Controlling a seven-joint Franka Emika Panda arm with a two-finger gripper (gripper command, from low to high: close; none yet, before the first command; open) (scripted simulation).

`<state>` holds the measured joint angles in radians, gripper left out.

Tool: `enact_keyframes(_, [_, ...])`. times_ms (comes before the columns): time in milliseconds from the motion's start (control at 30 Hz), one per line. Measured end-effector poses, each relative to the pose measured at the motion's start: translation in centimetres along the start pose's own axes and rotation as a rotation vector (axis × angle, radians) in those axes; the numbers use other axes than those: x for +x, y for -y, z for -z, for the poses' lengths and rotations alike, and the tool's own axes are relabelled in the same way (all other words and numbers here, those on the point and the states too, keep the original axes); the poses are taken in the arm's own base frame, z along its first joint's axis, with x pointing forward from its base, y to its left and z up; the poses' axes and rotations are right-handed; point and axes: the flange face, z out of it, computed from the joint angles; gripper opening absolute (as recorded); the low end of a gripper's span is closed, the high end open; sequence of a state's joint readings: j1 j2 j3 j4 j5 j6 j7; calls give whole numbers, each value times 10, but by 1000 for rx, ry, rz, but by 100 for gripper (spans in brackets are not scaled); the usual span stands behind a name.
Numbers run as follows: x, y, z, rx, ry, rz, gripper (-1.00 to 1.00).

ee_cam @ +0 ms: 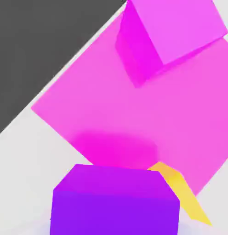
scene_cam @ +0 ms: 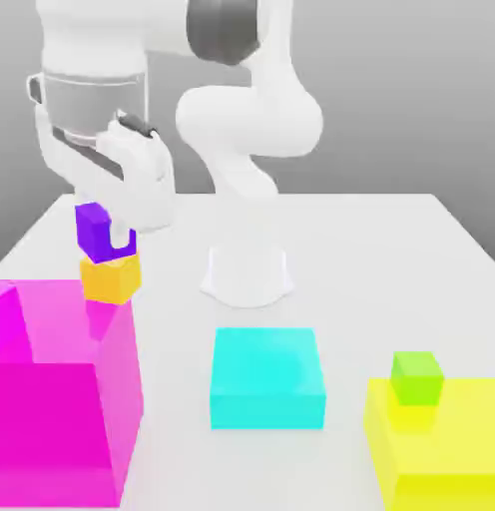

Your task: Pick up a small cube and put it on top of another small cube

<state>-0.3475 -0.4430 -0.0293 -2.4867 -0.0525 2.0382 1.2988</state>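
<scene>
We are at the placing step: our pincer (scene_cam: pixel 117 238) is clenched on the small plain purple cube (scene_cam: pixel 93 229), which sits on or just above the small plain orange-yellow cube (scene_cam: pixel 112 278) on the big magenta block (scene_cam: pixel 62 389), so next we judge a gentle release.

Just below the white gripper (scene_cam: pixel 120 238) sits a plain purple cube (scene_cam: pixel 93 231), with a plain orange-yellow cube (scene_cam: pixel 111 278) beneath it. Nearby is a magenta block (scene_cam: pixel 62 399); farther off are a cyan block (scene_cam: pixel 266 377), a yellow block (scene_cam: pixel 441 439) and a green cube (scene_cam: pixel 417 376).
</scene>
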Motion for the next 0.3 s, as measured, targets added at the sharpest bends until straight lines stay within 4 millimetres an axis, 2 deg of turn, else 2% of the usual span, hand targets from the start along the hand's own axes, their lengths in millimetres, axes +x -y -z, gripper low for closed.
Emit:
enact_keyframes(33, [4,-8,3,8,18,-6,-100])
enact_keyframes(67, [6,-12,-3,13,27,-9,-100])
enact_keyframes(167, [7,-15,-40,17,35,-11,-100])
enact_keyframes(200, [7,-16,-49,17,36,-11,100])
enact_keyframes(300, [7,-16,-49,17,36,-11,100])
